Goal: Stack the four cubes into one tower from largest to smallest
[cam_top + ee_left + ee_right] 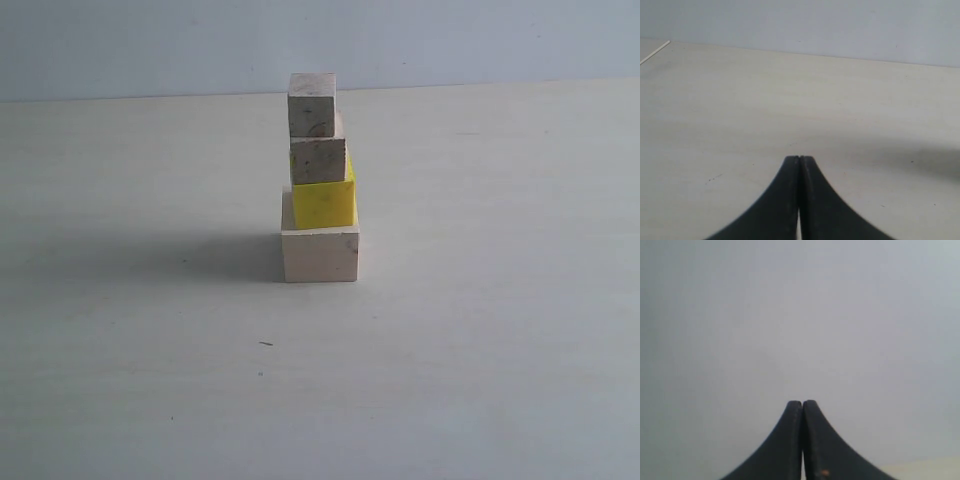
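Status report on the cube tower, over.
Left gripper shut, empty. Right gripper shut, empty. Tower complete, largest at bottom, slightly staggered. No obstruction seen.

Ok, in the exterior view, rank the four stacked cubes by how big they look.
1. large pale wood cube
2. yellow cube
3. lower small wood cube
4. top small wood cube.

No readable text, labels, brands, numbers or signs in any view. Dark marks on the top small cube and the second small cube, upper centre of the exterior view, are only specks and chips, not characters.
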